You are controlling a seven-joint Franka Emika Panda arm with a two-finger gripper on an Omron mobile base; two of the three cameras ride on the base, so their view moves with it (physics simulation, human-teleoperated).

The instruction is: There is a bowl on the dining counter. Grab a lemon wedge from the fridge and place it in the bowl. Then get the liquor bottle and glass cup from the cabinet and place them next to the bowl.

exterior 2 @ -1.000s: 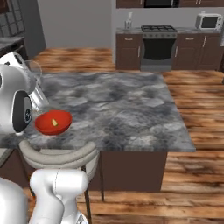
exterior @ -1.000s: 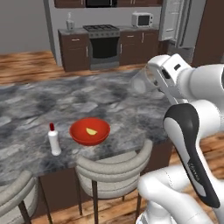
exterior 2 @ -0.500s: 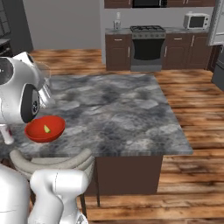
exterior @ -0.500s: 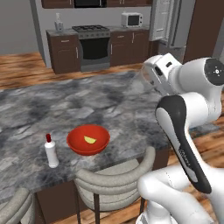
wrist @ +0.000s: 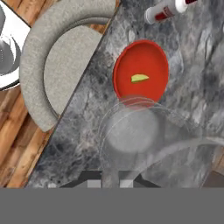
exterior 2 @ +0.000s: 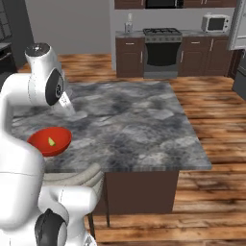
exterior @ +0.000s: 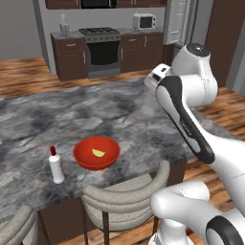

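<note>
The counter (exterior: 143,119) looks like polished grey veined marble, the bowl (exterior: 96,153) smooth glossy red, the glass cup (wrist: 144,140) clear and see-through, the stool (wrist: 57,61) padded in matt grey cloth, the floor (exterior 2: 216,125) varnished wood planks.

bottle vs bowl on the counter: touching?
Apart. The left base view shows a strip of bare counter between the liquor bottle and the red bowl; the hand view shows the same gap.
</note>
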